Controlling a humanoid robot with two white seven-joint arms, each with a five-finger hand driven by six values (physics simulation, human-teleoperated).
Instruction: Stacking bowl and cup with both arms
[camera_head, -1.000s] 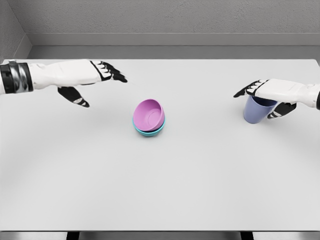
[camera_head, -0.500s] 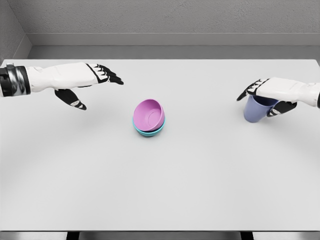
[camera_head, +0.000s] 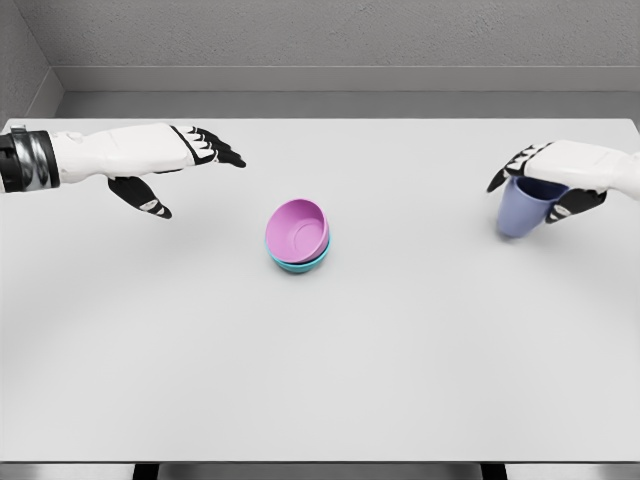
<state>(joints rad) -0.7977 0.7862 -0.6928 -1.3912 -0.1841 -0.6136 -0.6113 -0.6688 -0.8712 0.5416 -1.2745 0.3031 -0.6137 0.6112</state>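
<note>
A pink bowl (camera_head: 297, 228) sits tilted inside a teal bowl (camera_head: 300, 264) near the middle of the white table (camera_head: 320, 370). At the right edge my right hand (camera_head: 527, 196) is shut on a blue cup (camera_head: 514, 217), fingers over its rim and thumb at its side. The cup leans, its mouth toward the hand. My left hand (camera_head: 200, 183) hovers open over the table's far left, fingers stretched toward the bowls, thumb hanging down, nothing in it. It stays well apart from the bowls.
Grey walls close off the back and the left. The table's far edge runs just behind both hands, and its front edge lies at the bottom of the view.
The right hand has drawn the blue cup rightward and slightly up, tilting it more. The left hand pulled back a little to the left, then held still. The bowls have not moved.
</note>
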